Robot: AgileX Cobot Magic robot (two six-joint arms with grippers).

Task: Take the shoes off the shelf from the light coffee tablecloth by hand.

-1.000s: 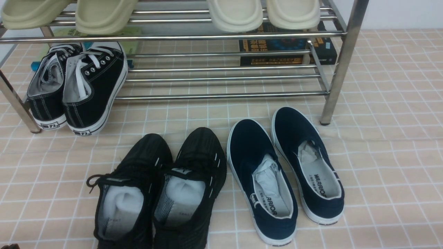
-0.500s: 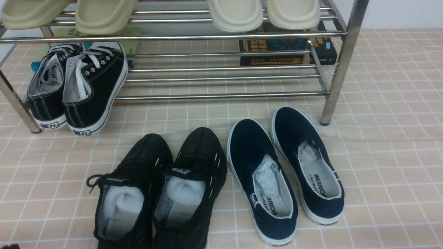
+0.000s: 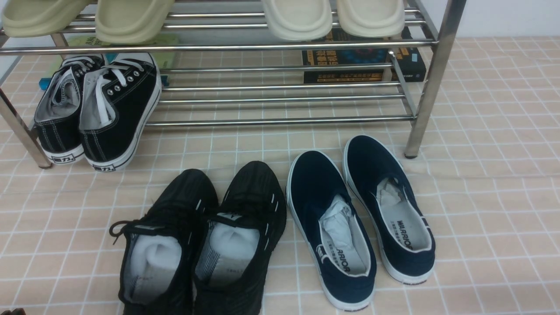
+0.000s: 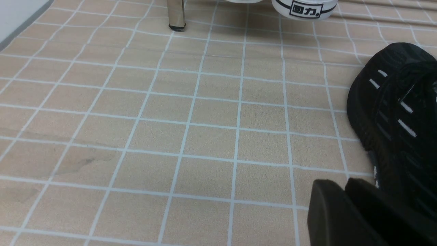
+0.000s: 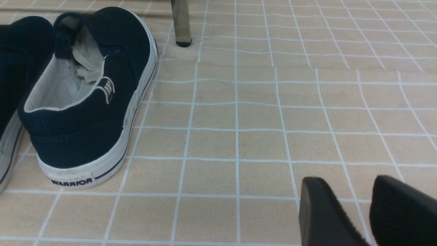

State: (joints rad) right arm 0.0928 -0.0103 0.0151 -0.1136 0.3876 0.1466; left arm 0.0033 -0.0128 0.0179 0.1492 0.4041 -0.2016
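From the front, the navy slip-ons (image 3: 363,218) read "WARRIOR" on their insoles, white paper crumpled inside them, and the black canvas sneakers (image 3: 94,111) on the low left tier of the shelf (image 3: 284,120) carry a small heel label in characters I cannot read. Two pairs of pale slippers (image 3: 210,17) sit on the upper tier, and a dark book (image 3: 363,59) lies behind the rack, its cover print too small to make out. The shoes (image 3: 203,240) — all black, stuffed with white paper — stand side by side on the light coffee tablecloth (image 3: 494,210), near and left of the slip-ons, off the rack; neither arm shows here. In the left wrist view, the left gripper (image 4: 344,208) hangs low over the cloth with its fingers nearly together, holding nothing, one black shoe just beside it. In the right wrist view, the right gripper (image 5: 355,212) has its fingers apart and empty — a slip-on heel stamped "WARRIOR" stands well to its left.
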